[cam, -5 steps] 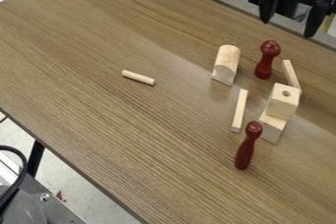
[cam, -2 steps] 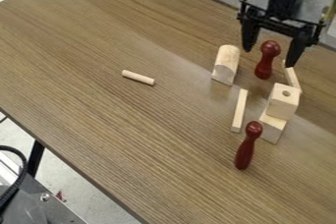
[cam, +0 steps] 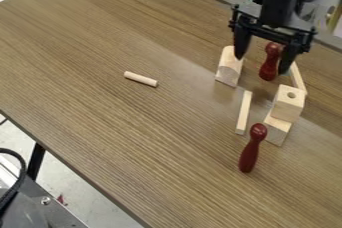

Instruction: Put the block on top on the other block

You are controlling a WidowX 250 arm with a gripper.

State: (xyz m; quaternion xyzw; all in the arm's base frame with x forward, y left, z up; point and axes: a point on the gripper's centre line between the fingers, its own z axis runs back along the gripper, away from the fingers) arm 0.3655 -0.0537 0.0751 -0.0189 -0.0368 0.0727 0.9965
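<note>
"Where's the holed block (cam: 288,104)?"

"Sitting on the other block (cam: 276,131), near a thin stick (cam: 244,113)."

"And the gripper (cam: 261,65)?"

"Fingers spread wide, holding nothing, it hangs near the rounded block (cam: 229,68) and the farther red peg (cam: 269,65)."

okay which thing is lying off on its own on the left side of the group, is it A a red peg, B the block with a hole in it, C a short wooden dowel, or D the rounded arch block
C: the short wooden dowel lies by itself on the table, well left of the other pieces.
</note>
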